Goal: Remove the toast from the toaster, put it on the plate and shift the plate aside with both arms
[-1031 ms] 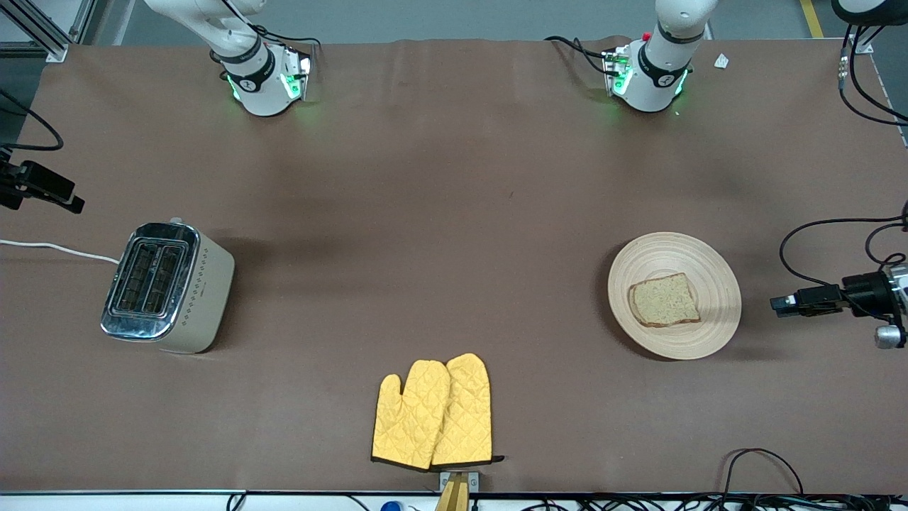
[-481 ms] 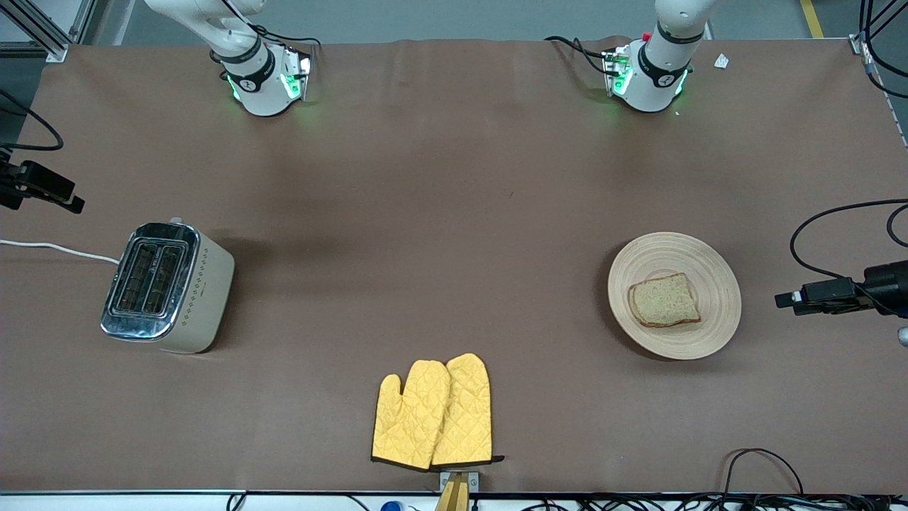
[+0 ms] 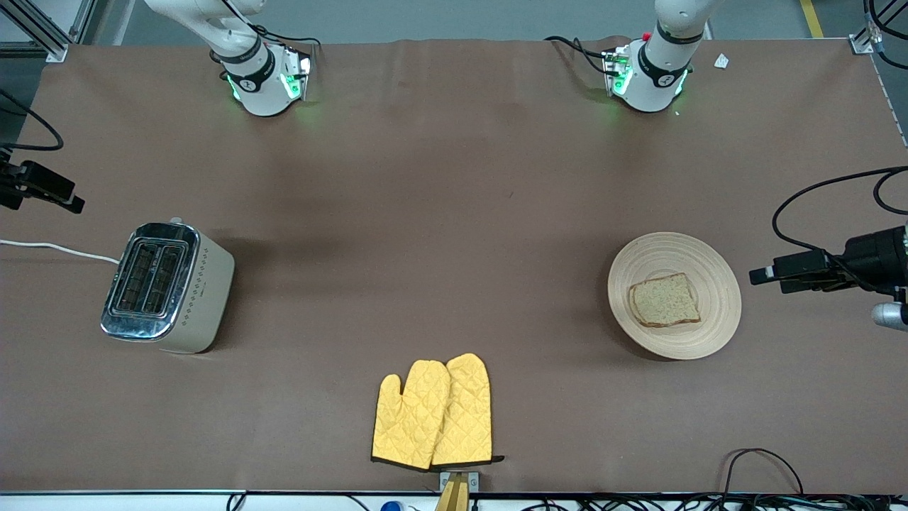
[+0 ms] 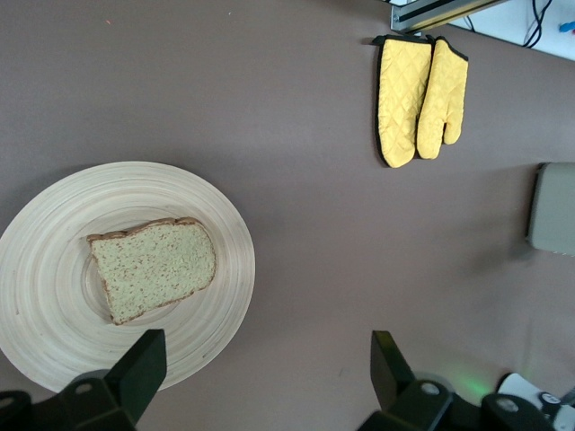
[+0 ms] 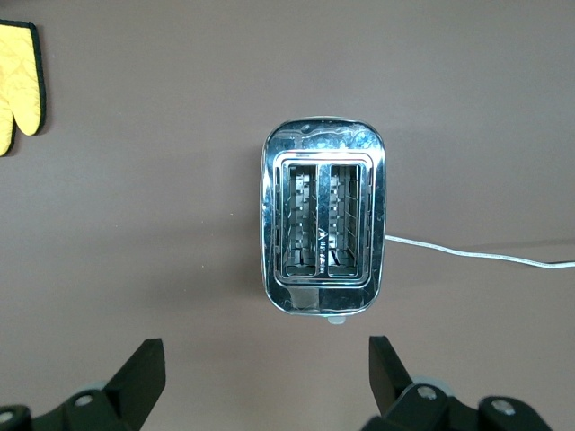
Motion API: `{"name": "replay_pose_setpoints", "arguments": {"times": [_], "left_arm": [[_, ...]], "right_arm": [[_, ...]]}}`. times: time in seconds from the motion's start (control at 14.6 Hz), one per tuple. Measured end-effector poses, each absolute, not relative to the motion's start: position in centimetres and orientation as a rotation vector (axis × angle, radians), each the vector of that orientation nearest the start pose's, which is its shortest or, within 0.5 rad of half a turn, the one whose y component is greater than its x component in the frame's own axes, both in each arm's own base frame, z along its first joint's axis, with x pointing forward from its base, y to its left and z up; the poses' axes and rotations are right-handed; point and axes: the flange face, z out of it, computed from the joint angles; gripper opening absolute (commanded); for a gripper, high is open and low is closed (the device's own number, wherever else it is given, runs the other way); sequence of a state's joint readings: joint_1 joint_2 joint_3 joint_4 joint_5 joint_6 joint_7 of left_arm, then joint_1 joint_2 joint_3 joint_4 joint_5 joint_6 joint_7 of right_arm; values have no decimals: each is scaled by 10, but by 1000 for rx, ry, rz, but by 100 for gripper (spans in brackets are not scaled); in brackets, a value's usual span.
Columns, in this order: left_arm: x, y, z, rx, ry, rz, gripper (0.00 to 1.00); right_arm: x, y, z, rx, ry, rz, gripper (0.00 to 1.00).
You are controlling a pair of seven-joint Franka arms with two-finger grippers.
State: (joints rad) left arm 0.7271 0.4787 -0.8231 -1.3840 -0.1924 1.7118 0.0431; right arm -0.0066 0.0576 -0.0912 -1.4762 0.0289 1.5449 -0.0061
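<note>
One slice of toast [image 3: 665,300] lies flat on the plate [image 3: 716,266], at mid-height of the front view toward the left arm's end of the table. The toaster [image 3: 206,284] stands at the right arm's end with both slots empty, so that step looks done. The left gripper [image 3: 756,275] hangs over bare table just beside the plate, jaws wide and empty, probably ready for the rim. The right gripper [image 5: 265,370], equally spread and empty, hangs over the toaster. The oven mitts [image 3: 434,411] lie low in the frame's middle. A small mark inside a toaster slot is unreadable.
</note>
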Motion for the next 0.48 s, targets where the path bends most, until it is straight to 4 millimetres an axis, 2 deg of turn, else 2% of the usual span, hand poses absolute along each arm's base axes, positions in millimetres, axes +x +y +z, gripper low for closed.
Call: {"name": "replay_pose_setpoints", "arguments": {"times": [0.21, 0.48], "left_arm": [[657, -12, 529, 2649, -93, -43, 100], [646, -69, 544, 2761, -110, -68, 100]], "right_arm": [[568, -51, 635, -3115, 141, -20, 100], [568, -51, 634, -3115, 141, -19, 100]]}}
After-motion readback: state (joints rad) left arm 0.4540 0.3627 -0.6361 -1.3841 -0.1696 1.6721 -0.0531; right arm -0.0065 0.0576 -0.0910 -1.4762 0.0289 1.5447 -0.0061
